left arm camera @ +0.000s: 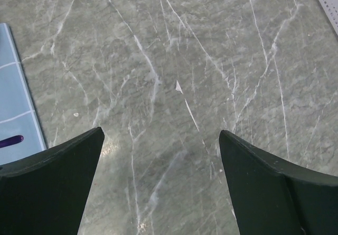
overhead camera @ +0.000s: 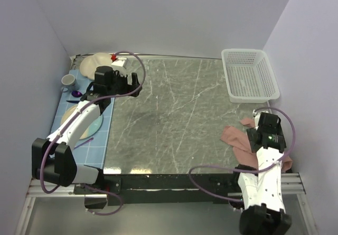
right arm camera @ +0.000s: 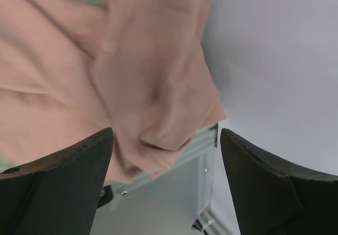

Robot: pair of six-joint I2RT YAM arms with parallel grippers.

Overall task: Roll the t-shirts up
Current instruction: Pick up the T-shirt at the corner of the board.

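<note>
The task looks barely begun. The dusty-pink t-shirt [overhead camera: 236, 138] lies in a crumpled heap at the near right corner of the marble table [overhead camera: 174, 119], partly under the right arm and reaching the near edge. It shows no flat spread, no fold and no roll. The right gripper [right arm camera: 166, 140] hovers close over the cloth with its fingers spread, pinching nothing. The left gripper [left arm camera: 161, 134] hangs at the far left over the marble, fingers spread wide and empty. Dragging the shirt inward, flattening it and rolling it all appear left to do.
</note>
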